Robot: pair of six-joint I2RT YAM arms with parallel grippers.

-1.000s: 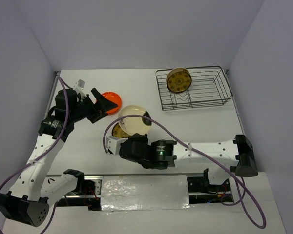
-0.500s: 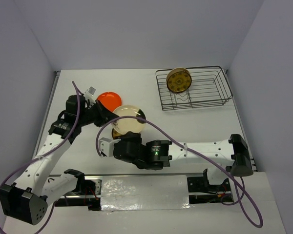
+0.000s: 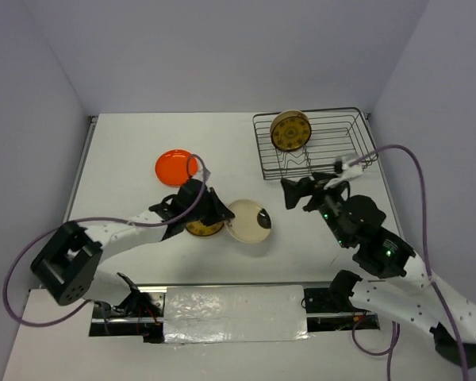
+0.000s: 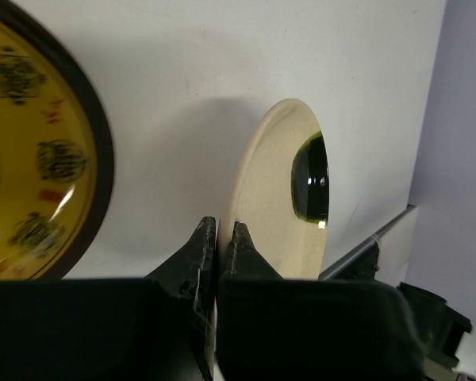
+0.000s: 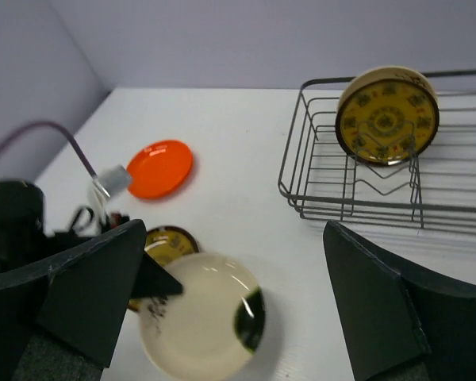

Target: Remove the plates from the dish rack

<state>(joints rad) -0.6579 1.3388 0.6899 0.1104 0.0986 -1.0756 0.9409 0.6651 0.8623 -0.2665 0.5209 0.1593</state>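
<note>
The cream plate (image 3: 250,222) with its dark rim patch sits low over the table in front of the arms. My left gripper (image 3: 221,214) is shut on its left rim, and the left wrist view shows the fingers (image 4: 200,248) pinching the edge of the tilted cream plate (image 4: 274,198). Right beside it, the dark-rimmed yellow patterned plate (image 3: 204,228) lies flat. The orange plate (image 3: 175,167) lies further back left. The wire dish rack (image 3: 357,163) at the back right holds one upright yellow patterned plate (image 3: 289,130). My right gripper (image 3: 298,193) hangs open and empty between the cream plate and the rack.
A purple cable (image 3: 192,163) loops over the left arm near the orange plate. The right arm's cable (image 3: 416,171) arcs beside the rack. A metal rail with a plastic-covered strip (image 3: 234,312) runs along the near edge. Walls close the table on three sides.
The right gripper let go of the cream plate, opened wide and drew back right toward the rack. The left gripper swung in from the orange plate and shut on the cream plate's rim.
</note>
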